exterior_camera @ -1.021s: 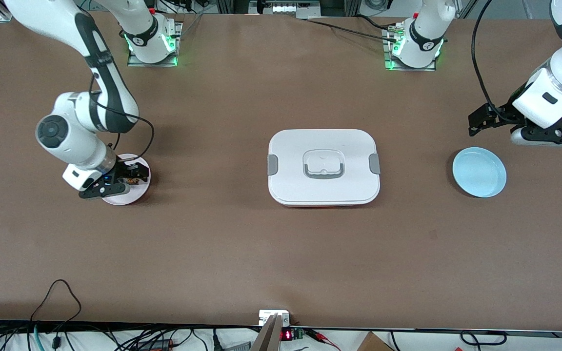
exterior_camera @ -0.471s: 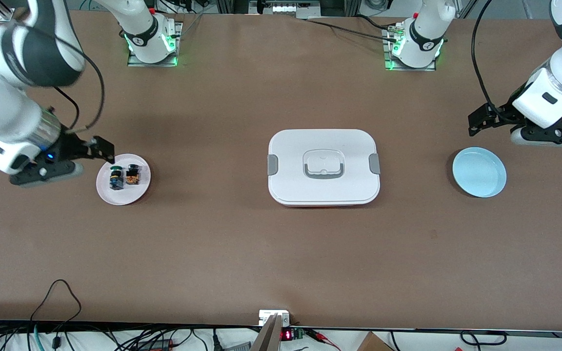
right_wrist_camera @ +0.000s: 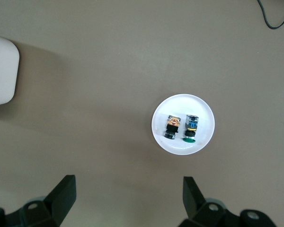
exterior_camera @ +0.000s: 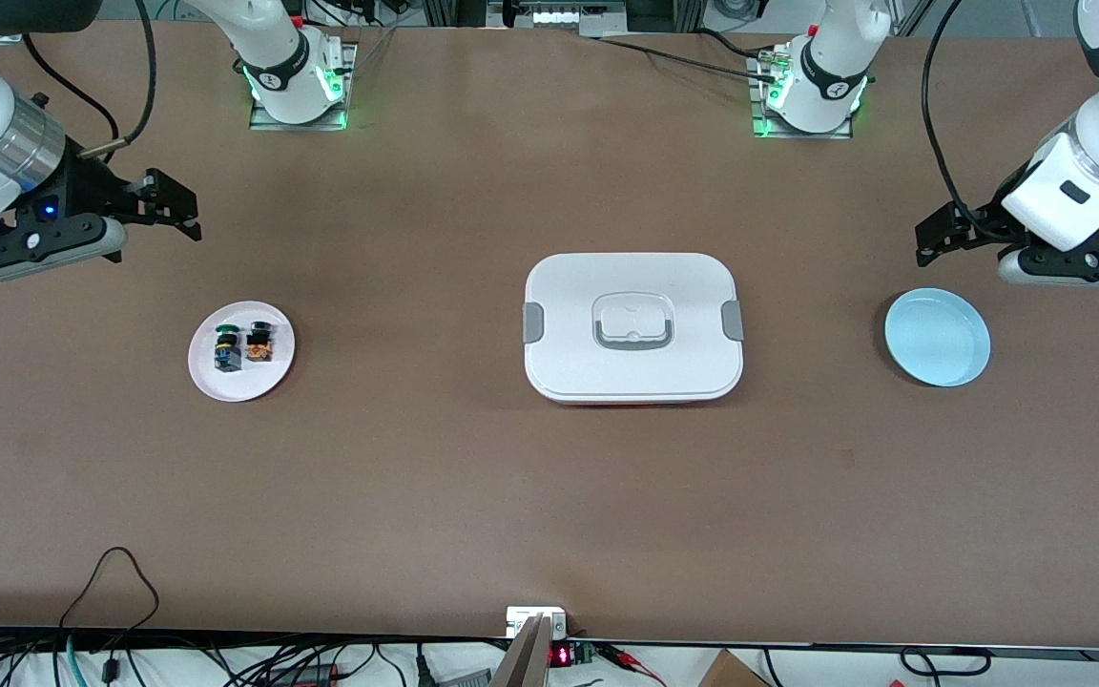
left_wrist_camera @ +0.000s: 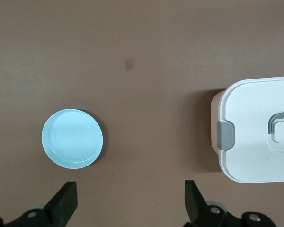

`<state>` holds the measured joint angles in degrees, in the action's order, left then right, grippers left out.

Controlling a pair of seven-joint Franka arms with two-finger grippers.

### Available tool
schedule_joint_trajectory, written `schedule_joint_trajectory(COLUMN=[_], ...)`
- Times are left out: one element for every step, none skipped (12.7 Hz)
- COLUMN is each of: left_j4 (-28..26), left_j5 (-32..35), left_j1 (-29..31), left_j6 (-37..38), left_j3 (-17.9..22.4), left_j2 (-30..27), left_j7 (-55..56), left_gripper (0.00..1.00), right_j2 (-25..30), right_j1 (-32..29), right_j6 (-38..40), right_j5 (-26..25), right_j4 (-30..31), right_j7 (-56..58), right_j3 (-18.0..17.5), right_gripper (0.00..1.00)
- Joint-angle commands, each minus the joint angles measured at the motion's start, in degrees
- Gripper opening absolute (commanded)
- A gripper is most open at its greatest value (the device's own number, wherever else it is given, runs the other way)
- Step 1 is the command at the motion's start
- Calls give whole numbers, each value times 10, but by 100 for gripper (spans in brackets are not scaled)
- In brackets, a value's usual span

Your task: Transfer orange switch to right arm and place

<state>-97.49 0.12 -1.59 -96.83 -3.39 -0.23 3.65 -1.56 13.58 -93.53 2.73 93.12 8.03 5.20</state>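
I see the orange switch (exterior_camera: 259,343) lying on the small white plate (exterior_camera: 273,374), beside the green switch (exterior_camera: 224,346). It looks light, stiff and smooth; I would take its black body. Right gripper (exterior_camera: 172,206) and left gripper (exterior_camera: 939,239) hang with fingers apart, holding nothing, over the worktop (exterior_camera: 549,506).

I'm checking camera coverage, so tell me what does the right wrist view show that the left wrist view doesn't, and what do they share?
Only the right wrist view shows the white plate carrying the orange switch and the green-capped switch, lying side by side, plus a black cable at the frame's edge. The right gripper is open with nothing in it.

Only the left wrist view shows the light blue plate with nothing on it, and the white box's grey latch and handle. The left gripper is also open.

Both show the brown table and part of the white lidded box.
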Motion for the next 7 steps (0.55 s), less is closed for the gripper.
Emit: schedule_joint_trajectory(left_j4=[12, 12, 12, 12, 12, 12, 12], left_j5=[13, 13, 13, 13, 13, 13, 13], left_j1=[-2, -2, -2, -2, -2, -2, -2], left_j6=[5, 6, 7, 7, 7, 7, 7], left_j3=[0, 0, 0, 0, 0, 0, 0], left_j2=[4, 4, 4, 4, 4, 4, 4], left_j7=[-7, -7, -7, -7, -7, -7, -7], left_gripper=[100, 100, 100, 100, 100, 100, 100], right_j2=[-8, -10, -11, -11, -11, -11, -11], right_j1=[-2, -4, -4, -5, -5, -7, -7], right_j6=[12, 10, 7, 7, 6, 8, 10], right_j5=[-13, -12, -12, -11, -11, -11, -12], right_j4=[-12, -12, -12, -12, -12, -19, -27], right_j7=[-3, -4, -4, -5, -4, -3, -1], right_j3=[-4, -2, -1, 0, 0, 1, 2], right_gripper=[100, 100, 100, 100, 100, 100, 100])
